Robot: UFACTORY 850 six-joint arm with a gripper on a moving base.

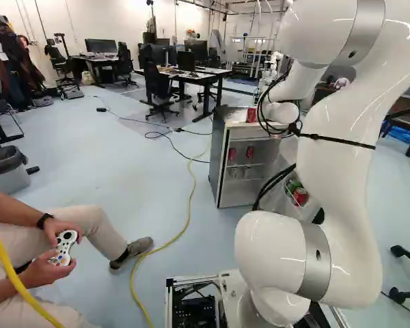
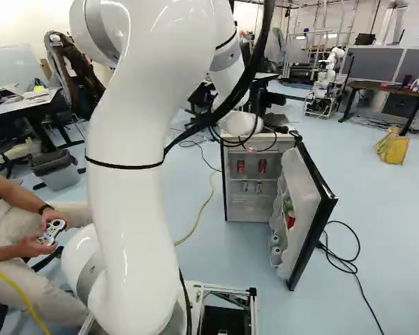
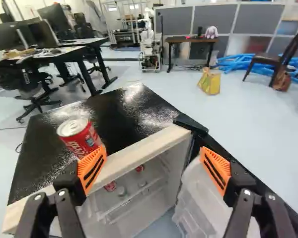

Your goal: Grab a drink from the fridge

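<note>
Drink cans (image 2: 240,166) stand upright on a shelf inside the open fridge (image 1: 216,152), below and ahead of the gripper (image 3: 153,161). Gripper: fingers spread wide, nothing held between them. From the wrist, the front edge of the fridge top crosses between the fingers, and the shelf cans show beneath that edge. A red can (image 3: 79,136) stands on the top, close by one finger; contact cannot be confirmed. The door (image 2: 311,209) hangs open on the finger's opposite side.

Height is judged the governing relation: the gripper appears too high to enter. It would need to come down before the opening and point level under the edge, fingers either side of one can's upright axis. Risks noted: striking the edge or the door, or toppling the red can. Arm (image 2: 126,188): raised and bent high, its wrist reaching forward near the level of the fridge top.
</note>
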